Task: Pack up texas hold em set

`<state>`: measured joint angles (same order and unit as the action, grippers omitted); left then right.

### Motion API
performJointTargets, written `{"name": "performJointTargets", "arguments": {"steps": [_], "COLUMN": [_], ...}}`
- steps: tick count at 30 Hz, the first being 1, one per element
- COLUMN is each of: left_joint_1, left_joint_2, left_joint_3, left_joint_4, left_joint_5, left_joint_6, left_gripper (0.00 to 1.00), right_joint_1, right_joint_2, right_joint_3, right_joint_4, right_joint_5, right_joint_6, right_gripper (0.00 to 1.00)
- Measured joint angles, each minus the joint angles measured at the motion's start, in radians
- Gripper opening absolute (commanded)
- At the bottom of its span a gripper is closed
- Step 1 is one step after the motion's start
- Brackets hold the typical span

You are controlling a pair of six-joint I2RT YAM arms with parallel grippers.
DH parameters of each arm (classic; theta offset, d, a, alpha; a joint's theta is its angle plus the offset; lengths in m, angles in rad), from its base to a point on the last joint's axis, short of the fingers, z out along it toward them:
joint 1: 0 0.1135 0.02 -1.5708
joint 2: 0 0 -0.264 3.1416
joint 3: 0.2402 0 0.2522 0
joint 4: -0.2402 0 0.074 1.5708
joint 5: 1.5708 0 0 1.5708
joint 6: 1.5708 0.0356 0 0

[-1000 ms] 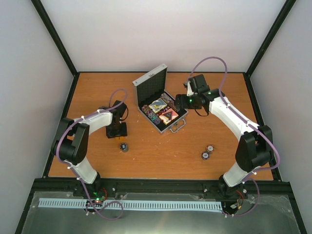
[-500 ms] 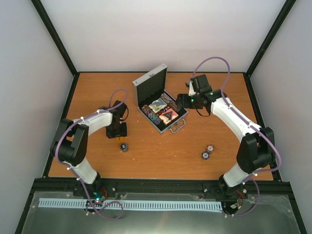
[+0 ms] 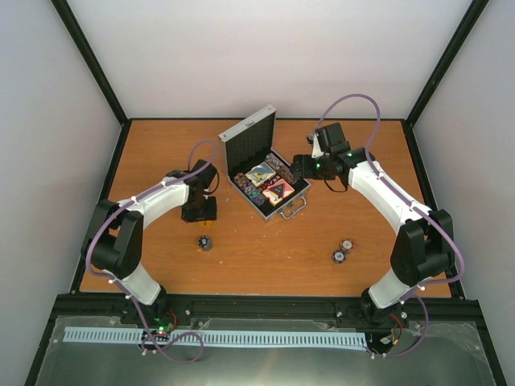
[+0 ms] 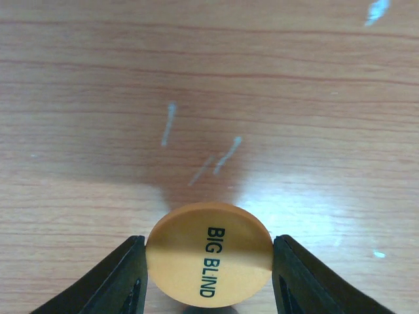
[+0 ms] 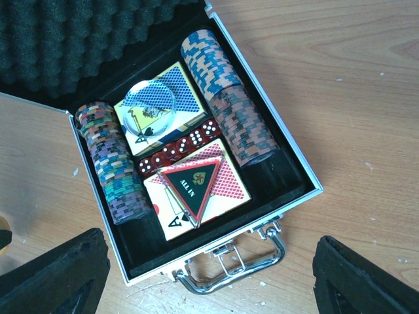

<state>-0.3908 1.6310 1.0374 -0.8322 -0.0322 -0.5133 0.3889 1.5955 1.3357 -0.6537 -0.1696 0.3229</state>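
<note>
— Left arm first: against a second ago, the left tool (image 4: 208,275) sits a little higher and further right in the top view, closer to the case (image 3: 248,145). The small chip stack (image 3: 205,241) below it has not shifted.

— What is that tool carrying?

— An orange disc (image 4: 208,254) printed BIG BLIND, clamped by its edges between the two fingers. It fills the bottom centre of the left wrist view, with bare worktop (image 4: 196,78) behind it.

— And the right tool?

— The right tool (image 5: 211,278) has its fingers wide apart, one in each bottom corner of its wrist view, gripping nothing. It hangs over the case; in the top view it is just right of the case and has barely moved.

— Where is the case itself?

— Centre of the top view, lid standing open with ridged black foam inside. One chip row (image 5: 108,163) runs along its left wall and a second chip row (image 5: 226,98) along its right wall. Between them lie the upper card box (image 5: 180,91) and the lower card box (image 5: 226,186), with red dice (image 5: 177,150) lined up between the two. A clear round disc (image 5: 150,104) rests on the upper box, and a dark triangular token (image 5: 192,183) reading ALL IN rests on the lower one. The metal handle (image 5: 229,265) hangs at the bottom edge.

— Anything loose?

— Two small chip piles (image 3: 342,250) at the lower right of the top view, close together and well apart from the case.
</note>
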Motion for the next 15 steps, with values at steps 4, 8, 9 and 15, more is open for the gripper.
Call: {"name": "performJointTargets", "arguments": {"steps": [4,8,9,15], "left_joint_1": [-0.032,-0.069,-0.079,-0.167], "left_joint_2": [0.0,0.0,0.0,0.014], "left_joint_3": [0.034,0.07,0.079,0.155], "left_joint_4": [-0.006,-0.012,-0.014,-0.036], "left_joint_5": [0.019,0.03,0.032,0.041], "left_joint_6": [-0.001,-0.002,-0.005,-0.016], "left_gripper": [0.48,0.47,0.47,0.47], "right_joint_1": [-0.002,-0.003,-0.003,-0.005], "right_joint_2": [0.0,0.0,-0.001,-0.01], "right_joint_3": [-0.002,-0.005,-0.006,-0.009], "right_joint_4": [0.001,0.0,0.0,0.0], "right_joint_5": [0.0,0.0,0.0,0.001], "right_joint_6": [0.0,0.0,0.0,0.0], "right_gripper": [0.85,0.85,0.85,0.85]}}
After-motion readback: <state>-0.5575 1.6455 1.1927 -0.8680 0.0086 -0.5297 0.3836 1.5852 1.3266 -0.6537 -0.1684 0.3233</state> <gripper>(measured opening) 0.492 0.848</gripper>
